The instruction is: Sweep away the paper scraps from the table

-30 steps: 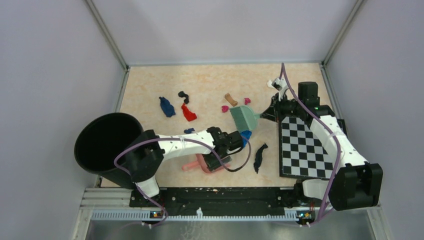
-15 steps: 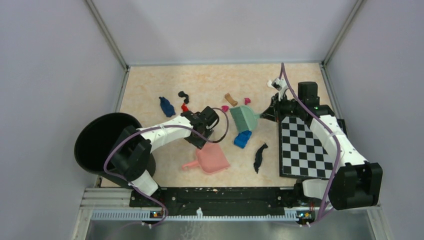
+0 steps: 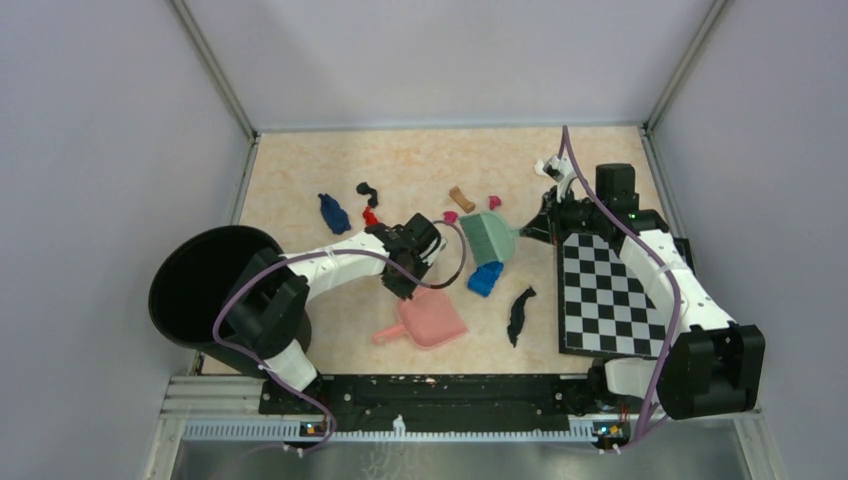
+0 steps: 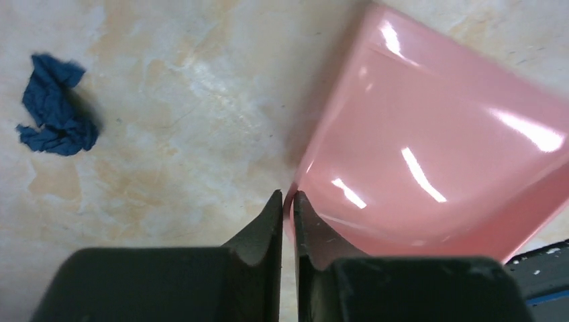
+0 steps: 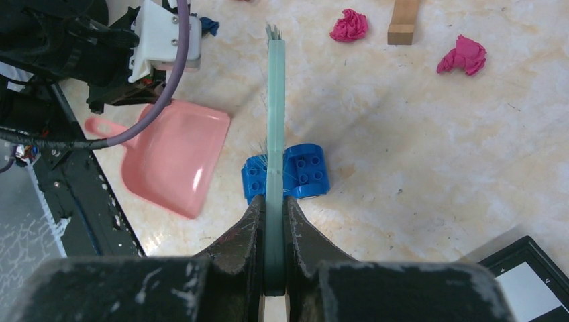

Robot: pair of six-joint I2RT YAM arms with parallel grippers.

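Paper scraps [image 3: 335,213] around gripped dustpan [image 4: 436,154], brush [image 5: 275,100]

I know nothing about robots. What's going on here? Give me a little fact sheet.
Left claw: pinched on the rim of the pink dustpan
Right claw: shut on the green brush
Beside the brush: blue toy block
Paper scraps: scattered on the table, none in the dustpan
Bin: black, at the table's left edge

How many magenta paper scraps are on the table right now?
2 magenta scraps: one just left of the green brush, the other just beyond the brush's far edge. The left arm may hide more.
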